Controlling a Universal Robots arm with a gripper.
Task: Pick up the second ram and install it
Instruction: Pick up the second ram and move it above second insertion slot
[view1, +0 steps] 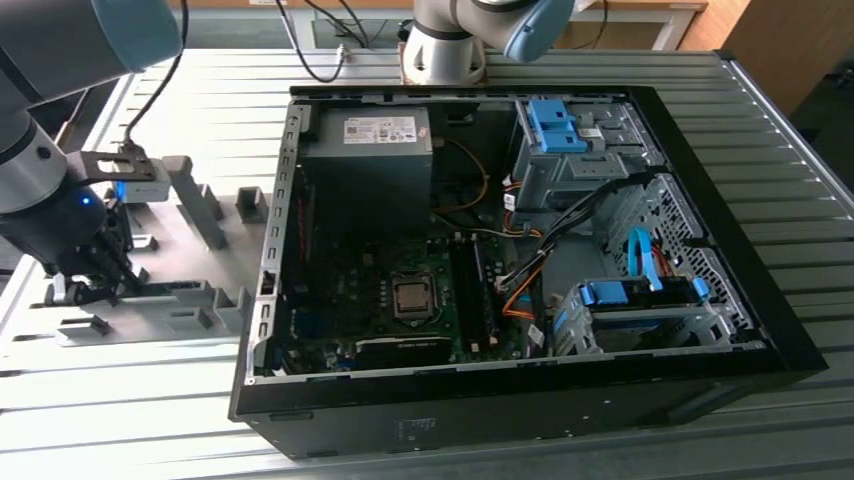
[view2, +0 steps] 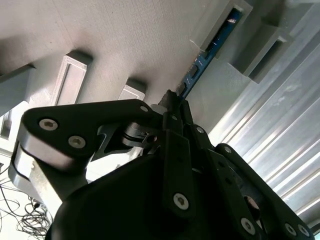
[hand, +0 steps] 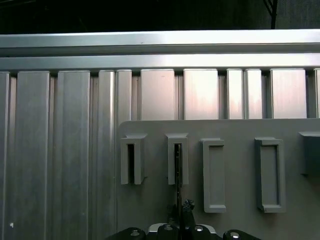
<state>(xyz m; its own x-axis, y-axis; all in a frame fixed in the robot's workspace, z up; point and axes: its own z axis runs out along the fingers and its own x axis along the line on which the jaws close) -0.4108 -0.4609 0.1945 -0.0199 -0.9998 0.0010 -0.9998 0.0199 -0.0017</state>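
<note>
in the exterior view, one grey arm (view1: 40, 170) reaches down at the exterior view's left. its gripper (view1: 83, 290) sits low over a grey holder plate (view1: 171, 255) on the slatted metal table (view1: 787, 150). just beside the plate, toward the exterior view's right, lies one open black computer case (view1: 534, 410). inside it are two bright blue drive-bay clips: a far clip (view1: 554, 125) and a near clip (view1: 625, 294). one other arm's base (view1: 441, 55) stands at the far edge of the table.

in the second wrist view, the gripper (view2: 174, 100) has its two black fingers (view2: 176, 150) pressed together at the tips, pinching the edge of the second ram (view2: 201, 64). that one blue stick runs away from the fingertips, and its far end sits inside a slotted holder block (view2: 220, 22). four more grey blocks rise from the plate (view2: 125, 30) around it.

in the first wrist view, the second ram (hand: 178, 165) shows edge-on as a thin dark line. it stands upright in one narrow slotted block (hand: 184, 160), with the gripper (hand: 183, 206) closed on it. five blocks can be counted on the plate (hand: 235, 127): two narrow slotted ones, two wider frames, and one cut off at the edge. the other narrow slot's contents cannot be told.
</note>
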